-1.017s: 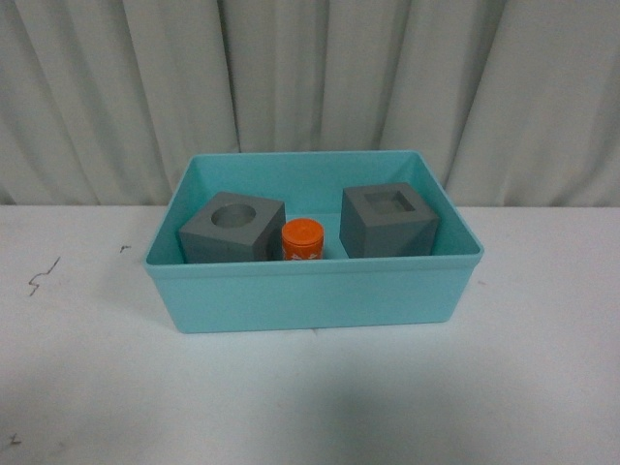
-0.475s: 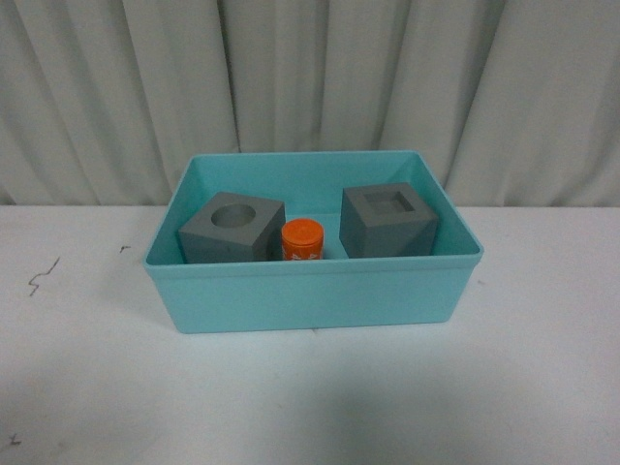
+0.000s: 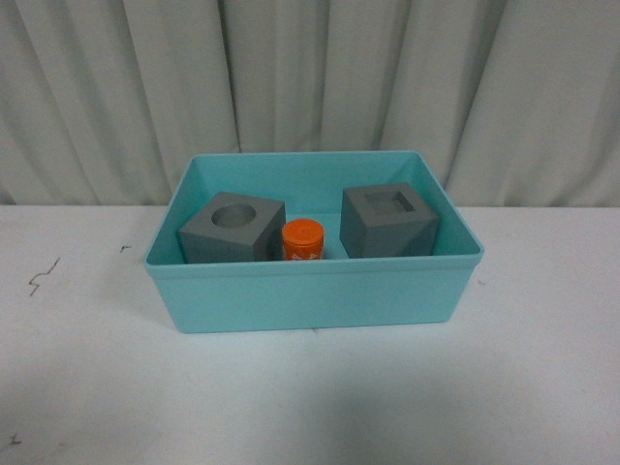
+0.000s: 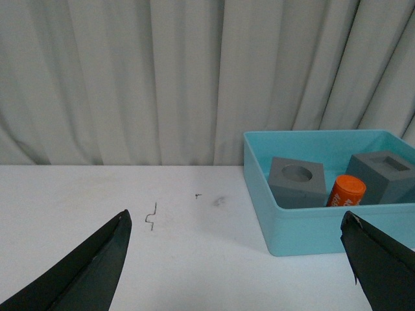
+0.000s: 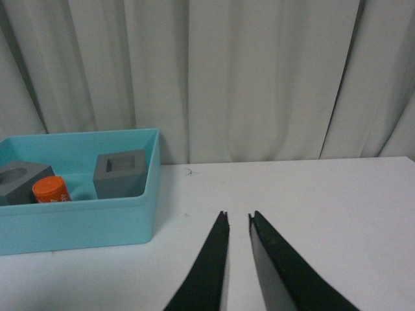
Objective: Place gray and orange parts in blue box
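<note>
The blue box (image 3: 310, 295) stands mid-table. Inside it sit a gray cube with a round recess (image 3: 232, 230) on the left, an orange cylinder (image 3: 302, 239) in the middle, and a gray cube with a square recess (image 3: 389, 220) on the right. No arm shows in the front view. In the left wrist view my left gripper (image 4: 237, 227) is open and empty over bare table, apart from the blue box (image 4: 305, 227) and its orange cylinder (image 4: 345, 191). My right gripper (image 5: 236, 216) is shut on nothing, clear of the blue box (image 5: 78, 223).
A white table (image 3: 97, 387) carries the box, with small dark marks (image 3: 44, 276) at its left. A pale pleated curtain (image 3: 310, 77) hangs close behind the box.
</note>
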